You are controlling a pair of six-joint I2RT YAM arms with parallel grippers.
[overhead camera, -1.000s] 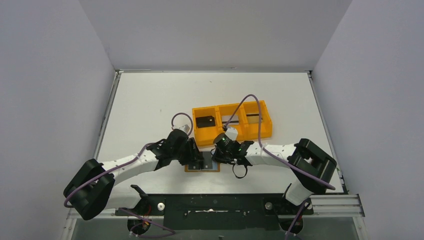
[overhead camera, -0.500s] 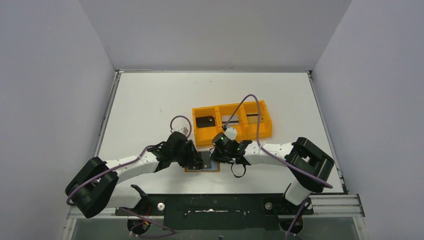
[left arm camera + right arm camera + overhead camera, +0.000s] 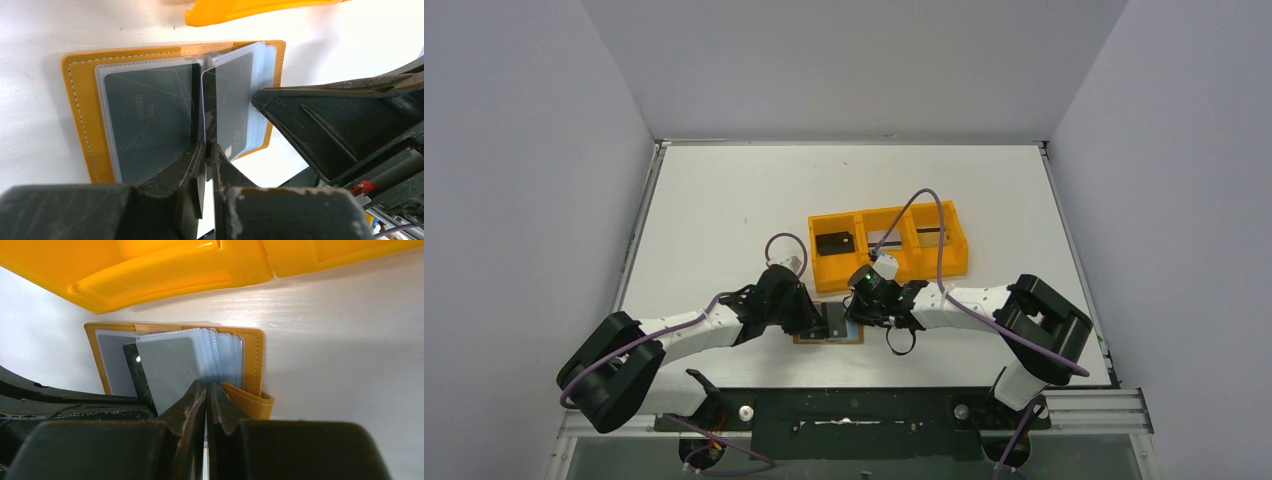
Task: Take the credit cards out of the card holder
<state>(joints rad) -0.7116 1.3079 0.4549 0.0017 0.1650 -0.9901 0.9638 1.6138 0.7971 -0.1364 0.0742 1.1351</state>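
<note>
The card holder (image 3: 828,327) lies open on the table (image 3: 724,220), at 6 o'clock from the orange tray (image 3: 944,262). The left gripper (image 3: 209,150) reaches in from 9 o'clock, its jaws pinched on the lower edge of a dark card (image 3: 210,105) standing at the fold. The right gripper (image 3: 206,387) comes from 3 o'clock, jaws pressed together, tips against the clear sleeves (image 3: 225,352).
</note>
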